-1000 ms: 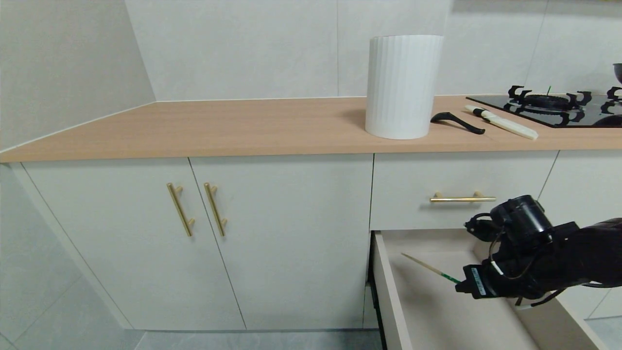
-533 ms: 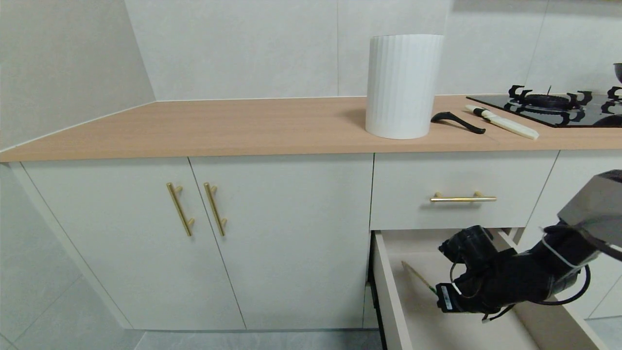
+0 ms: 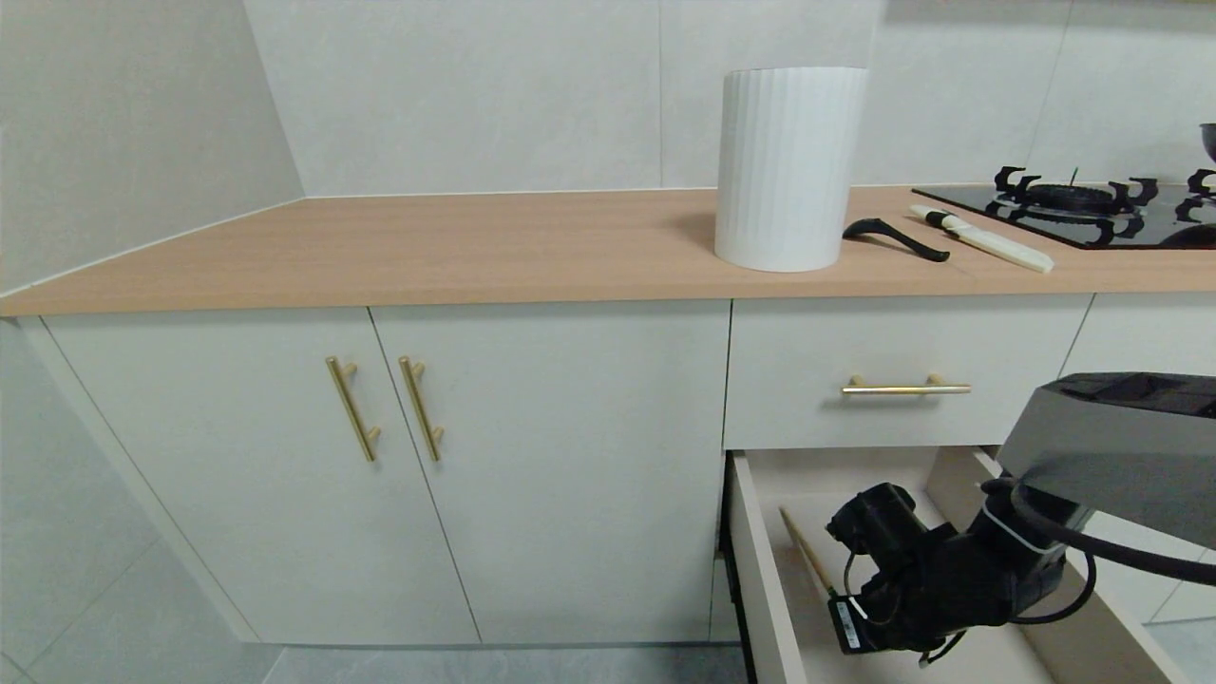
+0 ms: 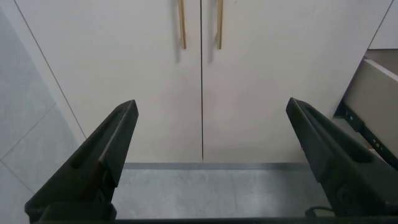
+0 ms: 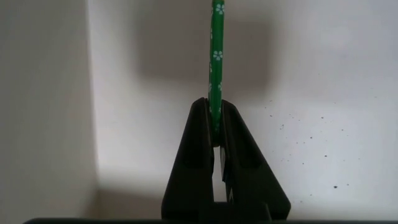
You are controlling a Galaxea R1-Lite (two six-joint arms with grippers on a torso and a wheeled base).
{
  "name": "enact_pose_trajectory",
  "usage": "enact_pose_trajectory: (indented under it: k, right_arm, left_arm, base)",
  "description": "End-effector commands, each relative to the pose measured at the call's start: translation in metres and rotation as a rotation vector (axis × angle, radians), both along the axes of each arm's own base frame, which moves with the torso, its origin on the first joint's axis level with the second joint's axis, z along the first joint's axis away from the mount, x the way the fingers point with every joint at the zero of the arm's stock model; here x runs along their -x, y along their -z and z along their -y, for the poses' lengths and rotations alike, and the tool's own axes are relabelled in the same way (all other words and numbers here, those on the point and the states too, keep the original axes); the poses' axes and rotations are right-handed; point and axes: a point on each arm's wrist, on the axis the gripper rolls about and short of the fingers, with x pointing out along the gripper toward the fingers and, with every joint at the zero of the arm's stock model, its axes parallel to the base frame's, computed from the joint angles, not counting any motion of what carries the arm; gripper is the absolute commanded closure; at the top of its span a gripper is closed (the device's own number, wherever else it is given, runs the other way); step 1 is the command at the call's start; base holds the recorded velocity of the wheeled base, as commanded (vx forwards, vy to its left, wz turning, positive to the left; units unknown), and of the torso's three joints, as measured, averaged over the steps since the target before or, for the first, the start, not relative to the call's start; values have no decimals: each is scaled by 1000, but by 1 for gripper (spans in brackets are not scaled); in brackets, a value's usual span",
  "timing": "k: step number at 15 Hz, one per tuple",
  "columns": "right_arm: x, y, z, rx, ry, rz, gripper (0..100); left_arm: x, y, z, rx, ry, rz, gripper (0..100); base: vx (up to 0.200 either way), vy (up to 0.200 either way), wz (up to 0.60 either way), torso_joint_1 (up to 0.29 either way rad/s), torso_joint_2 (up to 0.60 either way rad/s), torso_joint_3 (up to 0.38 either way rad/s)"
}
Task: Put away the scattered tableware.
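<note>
In the open drawer, head view: the right end effector [image 3: 838, 600] sits low inside the pulled-out drawer [image 3: 756, 570]. It carries a chopstick [image 3: 806, 551] whose free tip angles toward the back left corner. Contact with the drawer floor cannot be told here.
On the table [image 3: 475, 247], head view: a black utensil [image 3: 898, 237] and a cream utensil [image 3: 983, 239] lie near each other, between a white ribbed canister [image 3: 788, 171] and the hob [image 3: 1073, 204].
Left wrist view: the left end effector [image 4: 211, 106] hangs with jaws spread wide and nothing between them. It faces the closed cabinet doors [image 4: 261, 81], well apart from the table.
Right wrist view: this supplies what the head view lacks. The jaws are clamped on the chopstick's green, flower-printed end [image 5: 216, 50], with pale drawer floor behind.
Progress: judged partway. One chopstick is at the point of release but not yet let go. Two table items are left, and the drawer is yet to be shut.
</note>
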Motion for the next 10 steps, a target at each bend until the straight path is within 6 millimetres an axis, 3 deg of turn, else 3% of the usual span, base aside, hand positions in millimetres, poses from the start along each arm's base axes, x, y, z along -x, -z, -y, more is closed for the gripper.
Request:
enact_pose_trajectory:
  k: [1, 10]
  right_arm:
    - [1, 6, -1, 20, 0, -12, 100]
    - [2, 8, -3, 36, -4, -12, 100]
  left_arm:
    - [0, 0, 0, 0, 0, 0, 0]
    - [0, 0, 0, 0, 0, 0, 0]
  base:
    - [0, 0, 0, 0, 0, 0]
    - [0, 0, 0, 0, 0, 0]
